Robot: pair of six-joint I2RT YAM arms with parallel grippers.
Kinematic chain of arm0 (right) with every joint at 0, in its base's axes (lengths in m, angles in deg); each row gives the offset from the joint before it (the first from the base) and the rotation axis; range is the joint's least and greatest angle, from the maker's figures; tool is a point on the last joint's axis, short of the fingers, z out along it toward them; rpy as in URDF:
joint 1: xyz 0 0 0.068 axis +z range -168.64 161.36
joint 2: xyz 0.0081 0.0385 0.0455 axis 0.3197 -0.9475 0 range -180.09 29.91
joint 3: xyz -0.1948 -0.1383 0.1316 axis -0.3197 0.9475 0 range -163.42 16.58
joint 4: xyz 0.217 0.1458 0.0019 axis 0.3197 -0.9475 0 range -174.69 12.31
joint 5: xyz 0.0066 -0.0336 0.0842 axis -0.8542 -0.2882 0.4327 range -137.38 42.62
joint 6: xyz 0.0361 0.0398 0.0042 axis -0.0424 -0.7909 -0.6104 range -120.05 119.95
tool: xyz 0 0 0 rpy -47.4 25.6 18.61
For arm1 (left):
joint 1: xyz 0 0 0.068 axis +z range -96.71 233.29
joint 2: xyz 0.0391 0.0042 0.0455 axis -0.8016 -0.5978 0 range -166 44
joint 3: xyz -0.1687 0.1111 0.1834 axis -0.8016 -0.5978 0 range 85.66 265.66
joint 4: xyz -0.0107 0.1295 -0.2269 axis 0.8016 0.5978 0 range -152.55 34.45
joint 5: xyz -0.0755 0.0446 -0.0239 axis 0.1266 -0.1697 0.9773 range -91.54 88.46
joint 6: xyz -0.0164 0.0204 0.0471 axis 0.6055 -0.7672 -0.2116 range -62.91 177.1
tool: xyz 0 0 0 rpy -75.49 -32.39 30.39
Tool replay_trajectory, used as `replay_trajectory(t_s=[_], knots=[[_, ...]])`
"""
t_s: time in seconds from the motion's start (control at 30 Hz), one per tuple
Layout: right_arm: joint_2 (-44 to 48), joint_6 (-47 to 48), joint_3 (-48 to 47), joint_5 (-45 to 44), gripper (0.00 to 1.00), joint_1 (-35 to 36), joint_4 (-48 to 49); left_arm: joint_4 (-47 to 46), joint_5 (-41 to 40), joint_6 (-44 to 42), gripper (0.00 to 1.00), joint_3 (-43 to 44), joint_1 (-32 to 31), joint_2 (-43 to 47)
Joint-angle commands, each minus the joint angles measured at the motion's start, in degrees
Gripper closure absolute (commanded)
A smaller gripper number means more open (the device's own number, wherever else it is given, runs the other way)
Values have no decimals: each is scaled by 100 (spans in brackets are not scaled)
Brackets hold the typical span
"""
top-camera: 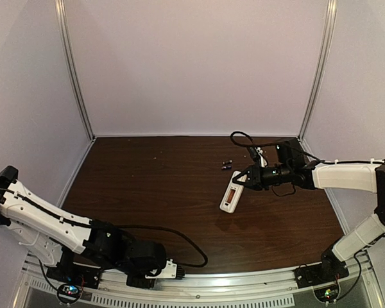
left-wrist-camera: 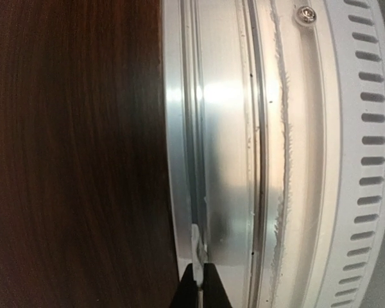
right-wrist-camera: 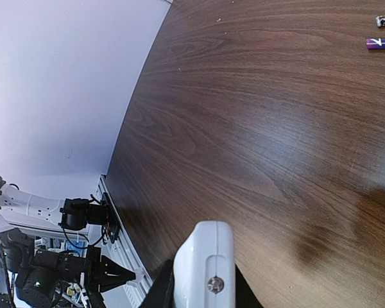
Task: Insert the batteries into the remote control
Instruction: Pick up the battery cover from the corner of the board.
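Note:
The white remote control [top-camera: 231, 192] hangs tilted just above the table, its upper end gripped by my right gripper [top-camera: 246, 181], which is shut on it. In the right wrist view the remote's end [right-wrist-camera: 205, 253], with a screw in it, sits between the dark fingers of the gripper [right-wrist-camera: 202, 285]. The two small batteries [top-camera: 228, 165] lie side by side on the table, just beyond the remote. They also show in the right wrist view [right-wrist-camera: 384, 42]. My left gripper [left-wrist-camera: 199, 282] rests low at the table's near edge, shut on a thin white piece [left-wrist-camera: 196, 247] seen edge-on.
The dark wooden table [top-camera: 160, 186] is walled in by white panels at the back and sides. A metal rail [left-wrist-camera: 224, 128] and a white slotted base [left-wrist-camera: 366, 154] run along the near edge under the left gripper. A black cable [top-camera: 244, 138] loops over the right wrist.

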Motion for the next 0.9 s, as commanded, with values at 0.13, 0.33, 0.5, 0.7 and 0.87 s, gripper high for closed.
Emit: replay_trajectory(t_s=[0.13,0.33,0.5,0.7,0.87], knots=[[-89,79,-32,102,100,-100,141,-1186,-931,-721,100,927,95,-384],[-54,76,-14,115,100,-121,143,-1024,-931,-841,100,1299,119,-774],[-43,72,3,125,100,-129,161,-1017,-903,-679,86,1451,251,-696],[-28,81,-5,139,100,-170,158,-1088,-226,8,56,1125,1035,136],[6,103,-6,140,100,-194,92,-925,356,718,36,656,1279,611]])
